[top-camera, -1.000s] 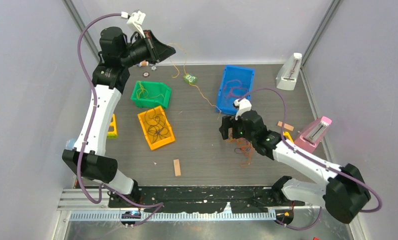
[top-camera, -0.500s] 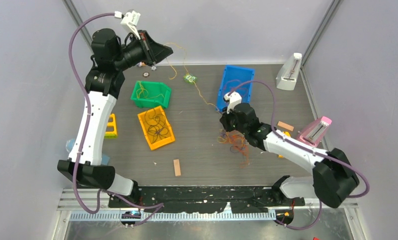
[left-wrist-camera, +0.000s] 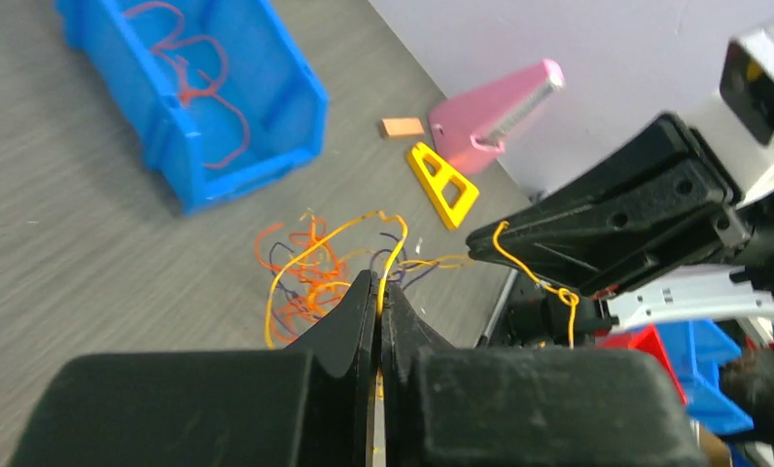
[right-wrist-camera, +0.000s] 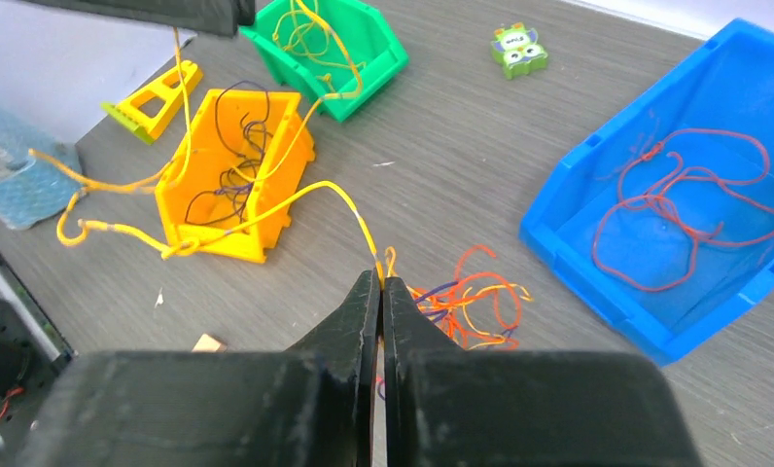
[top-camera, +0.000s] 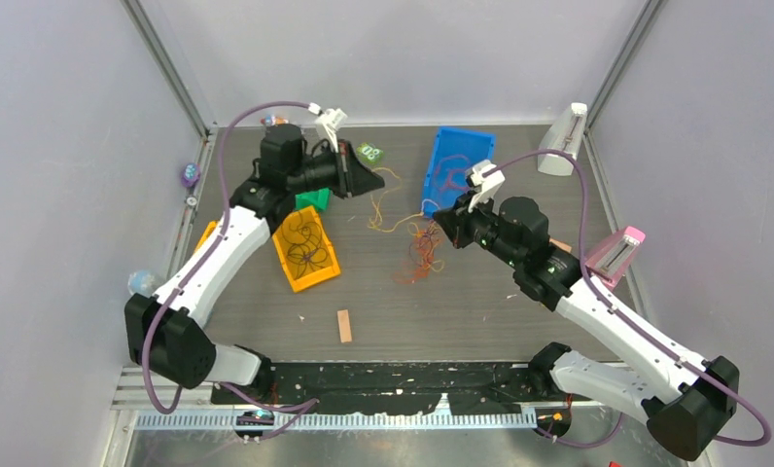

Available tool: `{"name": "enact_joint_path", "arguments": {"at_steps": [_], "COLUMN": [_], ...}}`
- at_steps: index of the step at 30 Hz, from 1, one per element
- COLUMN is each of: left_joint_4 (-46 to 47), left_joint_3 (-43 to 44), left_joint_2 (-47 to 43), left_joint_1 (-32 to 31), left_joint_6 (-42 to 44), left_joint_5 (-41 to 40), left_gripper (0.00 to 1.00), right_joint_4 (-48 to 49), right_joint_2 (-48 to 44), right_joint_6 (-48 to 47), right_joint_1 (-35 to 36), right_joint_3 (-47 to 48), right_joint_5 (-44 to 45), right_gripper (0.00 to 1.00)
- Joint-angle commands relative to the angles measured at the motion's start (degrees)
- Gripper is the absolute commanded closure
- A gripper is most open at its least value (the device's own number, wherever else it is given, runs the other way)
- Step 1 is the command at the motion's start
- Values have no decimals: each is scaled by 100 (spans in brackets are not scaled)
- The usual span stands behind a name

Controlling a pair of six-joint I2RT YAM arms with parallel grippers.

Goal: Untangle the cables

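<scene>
1. Grey wood-grain bench (top-camera: 383, 302), enclosed by pale walls, carries all items; we find both arms extended over its middle.
2. Left pincer (left-wrist-camera: 379, 289): the fingers are pressed together and clamp a thin yellow wire (left-wrist-camera: 310, 250), which rises out of the tip.
3. Right pincer (right-wrist-camera: 380, 282): the fingers are likewise pressed together, with the thin yellow wire pinched at the tip. In the right wrist view the strand arcs left past the orange bin and climbs to the left pincer at the top edge.
4. A loose tangle of orange, red and dark purple wires (top-camera: 422, 251) sits between the two pincers, near the front of the blue bin. We cannot tell whether the thin yellow wire is caught in it.
5. An open-topped blue plastic bin (right-wrist-camera: 587, 282) holds a looping red wire (right-wrist-camera: 675, 195).
6. A rectangular orange plastic bin (right-wrist-camera: 213, 233) holds dark purple-black wires (right-wrist-camera: 242, 156). Just behind it, a green plastic bin (right-wrist-camera: 349, 102) holds yellow-green wires (right-wrist-camera: 310, 29).
7. Other items on the bench:
   - a pink wedge-shaped metronome (left-wrist-camera: 490, 107) and a white wedge-shaped metronome (top-camera: 563, 144) at the right side
   - a yellow triangular plastic frame (left-wrist-camera: 443, 183) beside the pink one
   - a green owl-faced tile (right-wrist-camera: 514, 46) at the far edge
   - a small wooden block (top-camera: 344, 326) near the front
</scene>
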Motion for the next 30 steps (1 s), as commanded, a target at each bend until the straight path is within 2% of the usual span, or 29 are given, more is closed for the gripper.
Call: {"name": "enact_joint_path", "arguments": {"at_steps": [1, 6, 10, 14, 16, 23, 30], "left_joint_4": [1291, 1474, 1468, 1309, 1248, 1103, 825], "left_joint_3": [-326, -614, -722, -785, -785, -673, -470], "left_joint_2": [-217, -375, -213, -24, 79, 512, 828], "left_joint_1": [-438, -661, -695, -789, -823, -963, -1177], "left_joint_6": [397, 752, 614, 556, 517, 491, 584], "left_joint_5": [395, 623, 765, 664, 660, 688, 851], "left_gripper": [95, 84, 79, 64, 59, 58, 49], "right_joint_4": [-468, -1090, -1349, -1375, -1389, -1389, -1409], "right_joint_2": [41, 332, 473, 507, 536, 572, 628], "right_joint_6": [131, 338, 388, 393, 386, 375, 354], "right_joint_1": [-6, -6, -6, -7, -7, -6, -5], "right_joint_3": [406, 867, 1003, 1005, 1020, 1044, 1093], "right_joint_5": [-338, -243, -325, -342, -384, -491, -519], "right_gripper": [94, 95, 95, 95, 95, 95, 95]}}
